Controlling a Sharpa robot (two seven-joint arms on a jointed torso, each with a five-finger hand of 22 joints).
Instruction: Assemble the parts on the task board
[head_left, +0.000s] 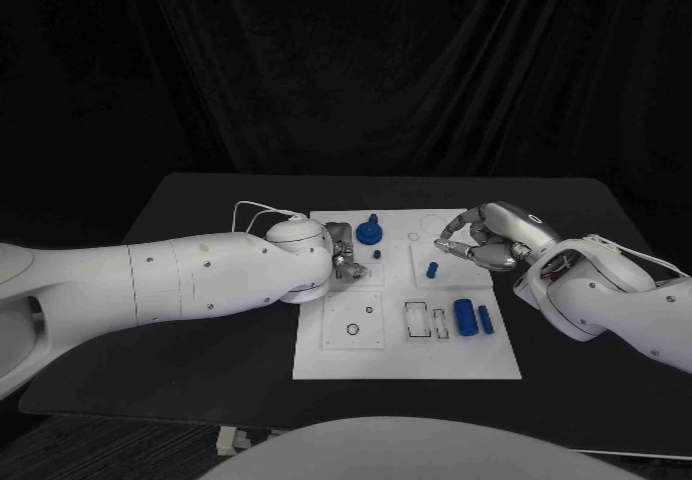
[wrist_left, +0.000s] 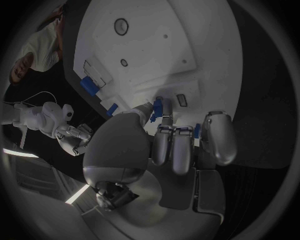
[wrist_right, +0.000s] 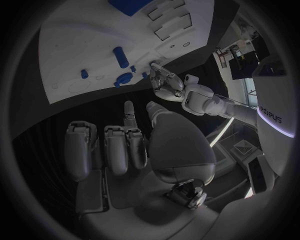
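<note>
A small blue part (wrist_left: 157, 107) was pinched in the fingertips of the left hand (head_left: 342, 252) over the task board (head_left: 407, 355), where a tilt could have jammed it, while the right hand (head_left: 485, 240) was held loosely curled, holding nothing.

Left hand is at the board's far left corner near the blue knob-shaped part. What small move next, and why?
Probably keep the left hand over the small slotted plate and ease the blue part it holds into place: the hand is above the plate on the task board and has the part pinched in its fingertips. The right hand hovers, curled, apart from the parts.
</note>
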